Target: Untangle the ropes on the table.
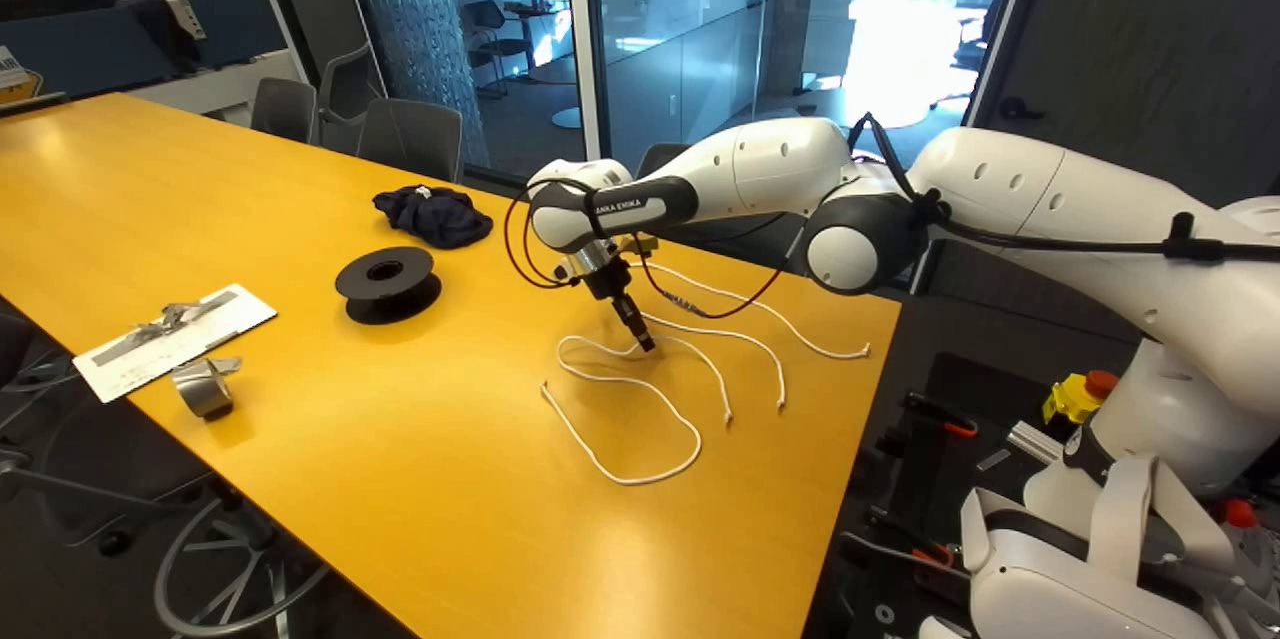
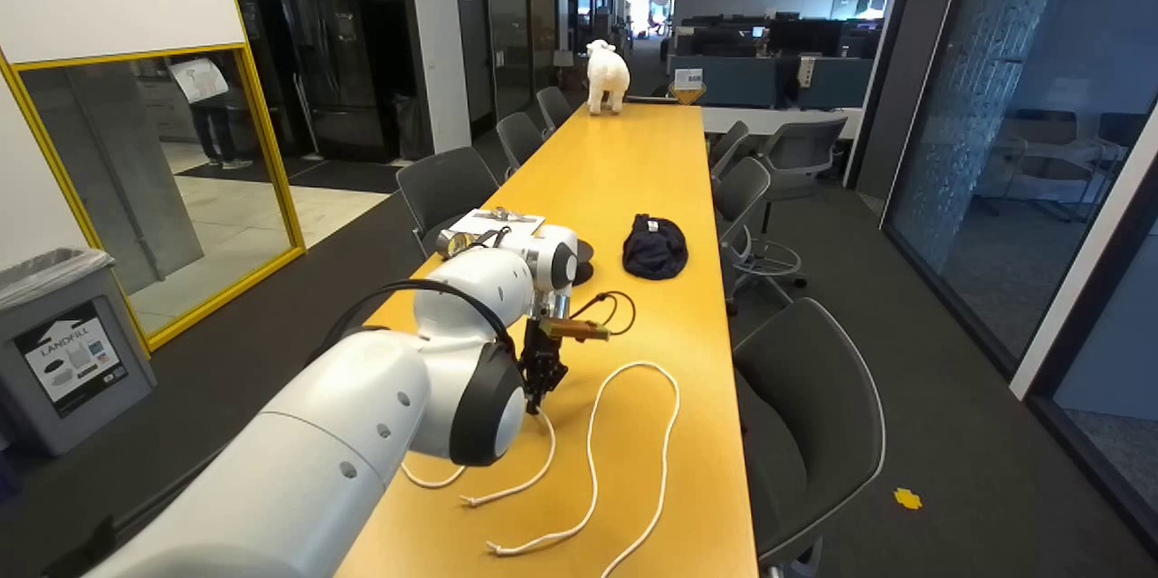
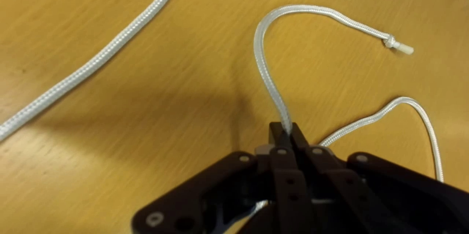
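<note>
Ropes (image 3: 258, 43) curved across table (image 1: 450, 459); one pinched tight in gripper (image 3: 288, 133), another looping nearby, clear of it

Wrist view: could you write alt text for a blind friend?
A black gripper pinches a white rope over a yellow-brown table, the knotted end at upper right. One rope stretch slants at left; another stretch curves at right.

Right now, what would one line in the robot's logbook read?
gripper: pinching white rope | second rope: lying apart on table | crossings: none visible
</note>
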Controlling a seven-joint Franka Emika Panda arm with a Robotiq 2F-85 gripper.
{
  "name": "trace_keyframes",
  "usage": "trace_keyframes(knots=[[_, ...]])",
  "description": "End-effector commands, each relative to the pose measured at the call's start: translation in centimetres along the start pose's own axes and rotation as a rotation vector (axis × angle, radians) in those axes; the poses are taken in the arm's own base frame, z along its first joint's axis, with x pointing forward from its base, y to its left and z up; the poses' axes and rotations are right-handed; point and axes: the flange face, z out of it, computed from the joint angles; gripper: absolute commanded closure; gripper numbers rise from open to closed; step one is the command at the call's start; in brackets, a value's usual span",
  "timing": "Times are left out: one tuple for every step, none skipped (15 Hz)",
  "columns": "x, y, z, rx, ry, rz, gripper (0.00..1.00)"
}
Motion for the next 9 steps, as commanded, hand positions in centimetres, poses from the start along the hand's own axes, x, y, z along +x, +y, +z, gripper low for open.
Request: trace_keyframes(knots=[[0.0, -0.2, -0.2, 0.024, 0.021, 0.025, 0.71], [0.0, -0.3, -0.3, 0.028, 0.020, 0.033, 0.71], [0.0, -0.4, -0.4, 0.030, 0.020, 0.048, 0.64], [-0.1, -0.5, -0.5, 0.033, 0.022, 0.059, 0.57], [-0.2, -0.5, -0.7, 0.040, 0.028, 0.078, 0.48], [-0.2, -0.6, -0.9, 0.041, 0.032, 0.091, 0.41], [-0.3, -0.7, -1.2, 0.043, 0.039, 0.105, 0.34], [-0.3, -0.7, -1.4, 0.044, 0.044, 0.116, 0.25], [-0.4, -0.9, -2.0, 0.038, 0.048, 0.130, 0.19]])
